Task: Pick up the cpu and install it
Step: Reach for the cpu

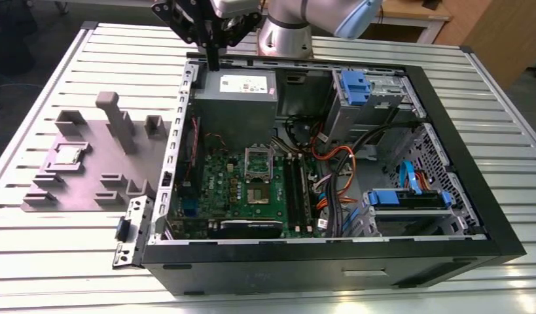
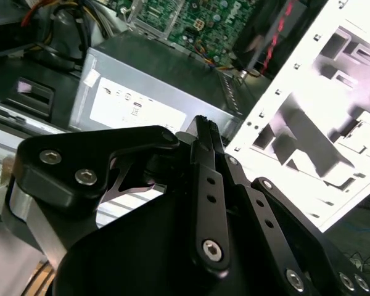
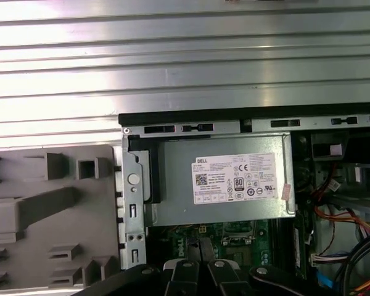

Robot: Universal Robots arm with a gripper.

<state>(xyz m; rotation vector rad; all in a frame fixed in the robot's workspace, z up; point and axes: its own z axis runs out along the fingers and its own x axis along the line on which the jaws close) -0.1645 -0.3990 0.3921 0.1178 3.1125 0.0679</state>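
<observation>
Gripper [image 1: 213, 65] could clip the case wall [image 1: 187, 91] if I drop here, or knock the cpu [image 1: 69, 154] askew arriving w/ fingers [image 2: 205, 142] together. They're pressed together now, nothing btwn. Cpu sits in its grey holder [image 1: 80, 191] nr the table's [image 1: 40, 252] edge, exterior view's left, well apart from me.
</observation>
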